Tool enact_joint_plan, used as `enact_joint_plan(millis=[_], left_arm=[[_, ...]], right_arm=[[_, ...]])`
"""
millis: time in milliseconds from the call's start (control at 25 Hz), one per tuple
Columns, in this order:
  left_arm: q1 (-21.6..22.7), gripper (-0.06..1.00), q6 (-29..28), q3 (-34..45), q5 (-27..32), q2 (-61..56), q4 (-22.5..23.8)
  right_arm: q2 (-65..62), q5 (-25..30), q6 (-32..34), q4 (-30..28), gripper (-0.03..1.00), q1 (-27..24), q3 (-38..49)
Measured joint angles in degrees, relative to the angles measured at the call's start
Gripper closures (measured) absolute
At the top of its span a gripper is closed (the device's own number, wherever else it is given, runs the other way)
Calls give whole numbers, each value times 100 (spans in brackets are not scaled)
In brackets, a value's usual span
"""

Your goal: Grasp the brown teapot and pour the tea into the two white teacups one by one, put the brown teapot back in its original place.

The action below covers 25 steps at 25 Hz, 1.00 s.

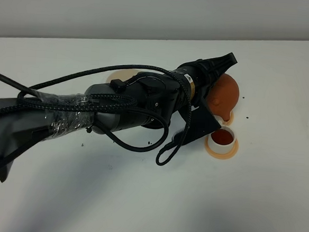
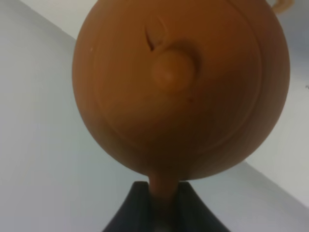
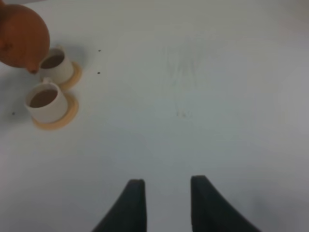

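Note:
The brown teapot (image 1: 226, 93) hangs tilted above the table, spout down over the farther of the two white teacups (image 3: 56, 65). My left gripper (image 1: 217, 72) is shut on its loop handle; in the left wrist view the teapot (image 2: 181, 87) fills the frame, lid knob facing the camera, with the handle pinched in the gripper (image 2: 161, 208). The nearer teacup (image 1: 223, 137) holds reddish-brown tea (image 1: 223, 135). In the right wrist view the teapot (image 3: 21, 36) overhangs the far cup, and the near cup (image 3: 46, 100) also shows tea. My right gripper (image 3: 166, 203) is open over bare table.
Each cup stands on a thin orange coaster (image 1: 221, 149) (image 3: 67, 111). The cream saucer (image 1: 119, 72) peeks out behind my left arm (image 1: 118, 108), whose looping black cables hang over the middle of the white table (image 1: 275, 209).

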Motion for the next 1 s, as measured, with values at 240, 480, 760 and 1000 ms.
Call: enact_joint_plan(millis=[240,480,760,1000], left_arm=[[0,82,-273,0,245,0,-453],[0,82,-289,0,655,-87,-1435],[0,82,-289,0,1749,-605,-3527],[0,82,-415,0,2892,-786,-5123]], right_arm=[[0,0,0,0,72,0,0],[0,0,0,0,72,0,0],[0,0,0,0,72,0,0],[0,0,0,0,72,0,0]])
